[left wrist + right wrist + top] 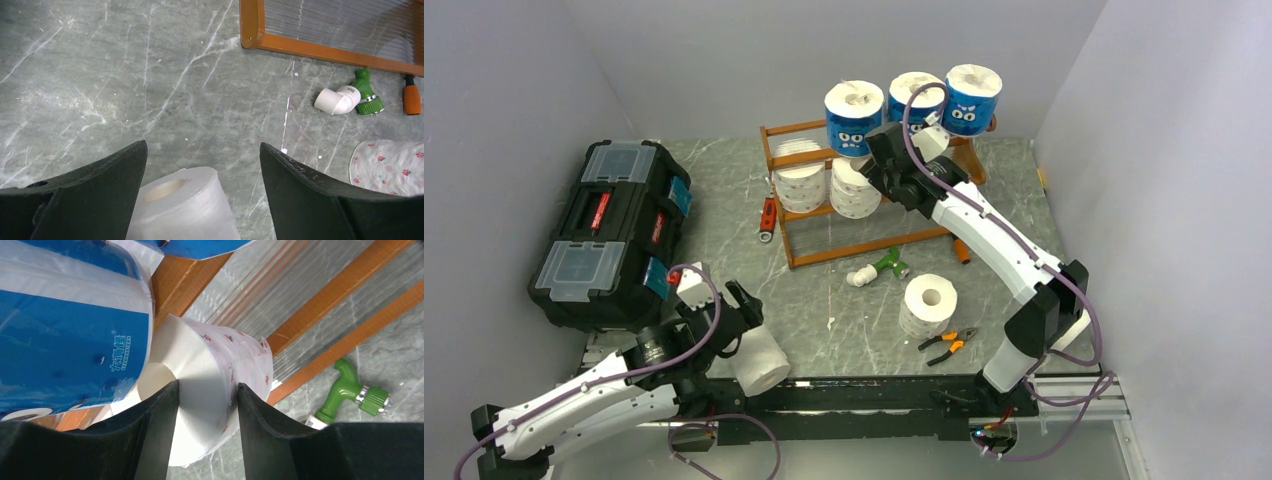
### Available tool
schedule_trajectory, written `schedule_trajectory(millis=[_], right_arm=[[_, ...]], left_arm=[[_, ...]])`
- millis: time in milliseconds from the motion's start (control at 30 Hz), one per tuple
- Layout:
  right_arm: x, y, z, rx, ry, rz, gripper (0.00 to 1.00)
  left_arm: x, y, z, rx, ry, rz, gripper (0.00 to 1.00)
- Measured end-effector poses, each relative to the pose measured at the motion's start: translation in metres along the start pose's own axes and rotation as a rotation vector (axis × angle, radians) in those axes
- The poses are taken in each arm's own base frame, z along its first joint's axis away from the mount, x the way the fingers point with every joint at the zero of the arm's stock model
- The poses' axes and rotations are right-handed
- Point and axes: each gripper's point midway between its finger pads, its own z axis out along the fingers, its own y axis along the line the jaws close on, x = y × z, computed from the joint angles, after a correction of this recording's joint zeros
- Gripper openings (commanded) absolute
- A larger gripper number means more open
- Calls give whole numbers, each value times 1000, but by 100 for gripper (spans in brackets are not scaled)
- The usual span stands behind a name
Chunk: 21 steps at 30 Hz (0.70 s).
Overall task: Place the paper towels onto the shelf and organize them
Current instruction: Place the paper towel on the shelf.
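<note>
The orange-brown shelf [864, 248] stands at the back of the table. Three blue-wrapped paper towels [854, 117] sit on its top tier. Two white rolls are on the middle tier: one at the left [802, 180], one beside it [854, 190]. My right gripper [879, 168] is at that second roll; the right wrist view shows the gripper [207, 385] part open around the wall of the flower-printed white roll [220, 365], under a blue roll [65, 335]. My left gripper [742, 305] is open above a plain white roll [185, 205] lying at the table's near edge. Another white roll [928, 303] stands on the table.
A black toolbox [609, 230] with clear lids sits at the left. A green-and-white tool [879, 268] lies in front of the shelf, an orange-handled screwdriver [961, 250] to its right, pliers [947, 343] near the front, a red tool [768, 218] left of the shelf. Walls close in both sides.
</note>
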Motion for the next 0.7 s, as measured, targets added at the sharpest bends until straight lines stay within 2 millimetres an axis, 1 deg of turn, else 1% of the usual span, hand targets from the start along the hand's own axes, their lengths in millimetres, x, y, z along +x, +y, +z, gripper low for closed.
schedule_trajectory(millis=[333, 533, 700], right_arm=[[4, 11, 4, -65, 10, 0, 53], [-1, 10, 0, -108, -8, 12, 53], [-6, 10, 3, -134, -21, 26, 53]], left_arm=[[0, 0, 0, 0, 0, 1, 89], [1, -1, 1, -1, 1, 4, 89], [1, -3, 1, 3, 4, 3, 88]])
